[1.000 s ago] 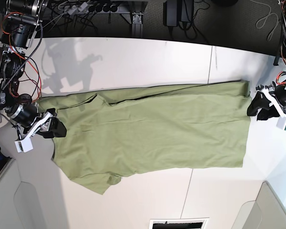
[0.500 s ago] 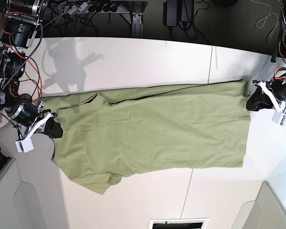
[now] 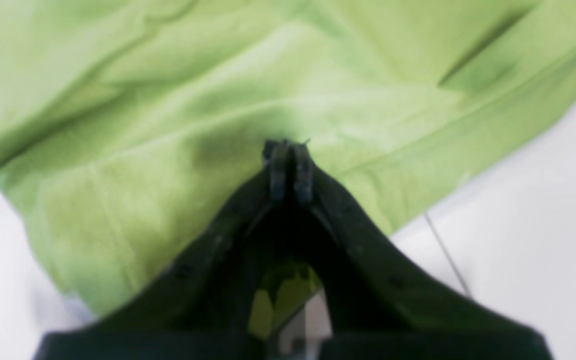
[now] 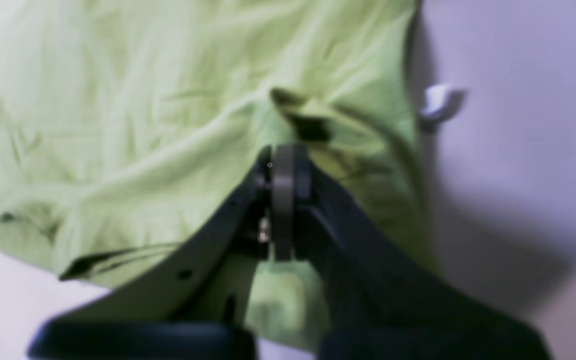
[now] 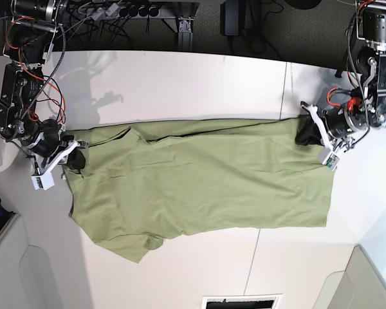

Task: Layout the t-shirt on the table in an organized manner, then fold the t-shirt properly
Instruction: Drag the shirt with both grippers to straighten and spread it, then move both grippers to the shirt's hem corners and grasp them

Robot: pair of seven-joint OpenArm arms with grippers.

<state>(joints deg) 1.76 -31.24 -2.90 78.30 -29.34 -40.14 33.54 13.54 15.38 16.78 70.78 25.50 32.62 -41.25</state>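
Showing what base view hides, both wrist views catch closed fingers (image 3: 288, 165) (image 4: 283, 175) pinching the t-shirt (image 5: 199, 183).

We see the shirt (image 5: 199, 180) spread lengthwise on the surface (image 5: 180, 84), our left tool (image 5: 307, 134) and right tool (image 5: 75, 159) pinching opposite ends.

both wrist views blurred; t-shirt (image 3: 168, 100) cut off by their edges
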